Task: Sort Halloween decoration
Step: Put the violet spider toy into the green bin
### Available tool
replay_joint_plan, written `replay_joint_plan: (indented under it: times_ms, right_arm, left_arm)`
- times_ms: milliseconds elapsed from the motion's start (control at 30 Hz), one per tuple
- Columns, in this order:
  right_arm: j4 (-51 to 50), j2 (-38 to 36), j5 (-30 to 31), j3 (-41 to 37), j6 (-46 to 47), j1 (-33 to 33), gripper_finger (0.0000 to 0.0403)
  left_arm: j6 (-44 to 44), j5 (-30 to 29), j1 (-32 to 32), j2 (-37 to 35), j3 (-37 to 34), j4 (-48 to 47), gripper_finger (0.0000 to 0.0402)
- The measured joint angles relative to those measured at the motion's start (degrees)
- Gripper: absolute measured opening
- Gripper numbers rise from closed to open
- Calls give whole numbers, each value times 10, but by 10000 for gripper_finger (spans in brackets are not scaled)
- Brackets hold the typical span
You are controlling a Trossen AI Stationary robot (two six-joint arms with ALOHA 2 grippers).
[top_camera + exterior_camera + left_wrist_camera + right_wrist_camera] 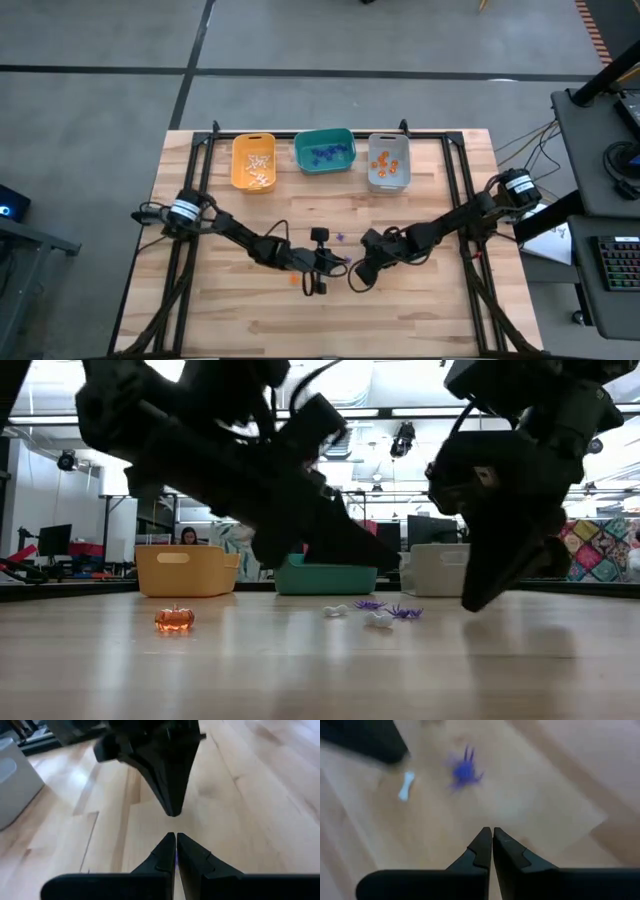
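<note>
The Halloween decoration is a scatter of tiny trinkets on the wooden table: an orange pumpkin (174,618), two white bones (406,786), a purple spider (465,770) and another spider (405,611). Each lies flat on the boards. My left gripper (345,264) reaches in from the left, shut, slanting down over the table's middle. My right gripper (356,280) comes from the right, shut, its tips pointing steeply down just ahead of the left fingertips (172,810). Neither holds a trinket that I can see; the spider and a bone lie a little beyond the right gripper's tips (492,831).
Along the far edge stand three bins: a yellow one (253,160) with white pieces, a teal one (325,150) with blue pieces, and a grey one (388,162) with orange pieces. Bare boards stretch toward the near edge.
</note>
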Motion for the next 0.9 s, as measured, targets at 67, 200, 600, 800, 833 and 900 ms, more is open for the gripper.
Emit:
replay_joint_plan:
  times_ms: [67, 200, 600, 800, 833, 900]
  right_arm:
    - [13, 0, 15, 0, -2, 0, 9]
    - [55, 2, 31, 0, -13, 0, 9]
    - [74, 2, 67, 0, 9, -1, 83]
    - [74, 2, 75, -1, 11, -1, 139]
    - [74, 2, 76, -1, 15, -1, 145]
    - [74, 2, 77, -2, 17, -1, 155]
  left_arm:
    - [-1, 0, 2, 10, 2, 0, 0]
    - [-11, -1, 9, 22, 0, -3, 0]
    - [-23, 43, 21, 25, -2, -11, 0]
    - [-27, 44, 21, 25, -2, -10, 0]
    - [-27, 44, 21, 25, -2, -11, 0]
    - [-27, 44, 21, 25, -2, -10, 0]
